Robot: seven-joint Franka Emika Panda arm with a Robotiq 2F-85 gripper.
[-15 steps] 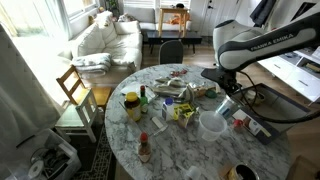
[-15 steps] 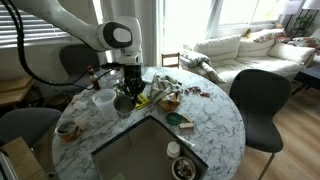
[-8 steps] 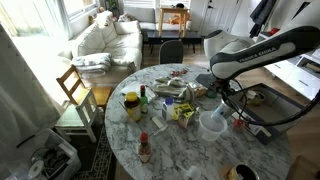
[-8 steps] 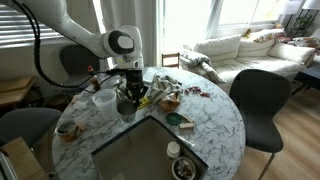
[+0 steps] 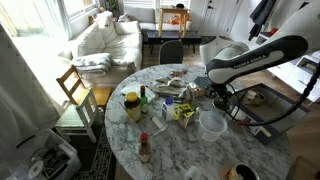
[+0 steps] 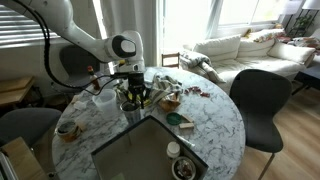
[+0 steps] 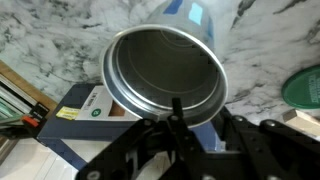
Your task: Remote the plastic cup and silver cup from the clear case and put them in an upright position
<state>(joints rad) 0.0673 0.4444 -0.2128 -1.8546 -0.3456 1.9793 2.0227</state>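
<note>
1. Seen from the wrist view, the fingers (image 7: 178, 108) are letting go of the silver cup (image 7: 165, 70) at its rim, one finger inside.
2. The cup stands on the marble table (image 7: 50, 40), mouth toward the camera, beside a box (image 7: 85, 105).
3. In an exterior view, the clear case (image 5: 203, 124) rests on the table, near the arm.

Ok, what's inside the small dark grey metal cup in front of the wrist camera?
Nothing visible: the small dark grey metal cup shows bare metal walls and bottom. One finger of the gripper hooks over its near rim, hiding a sliver of the inside.
</note>
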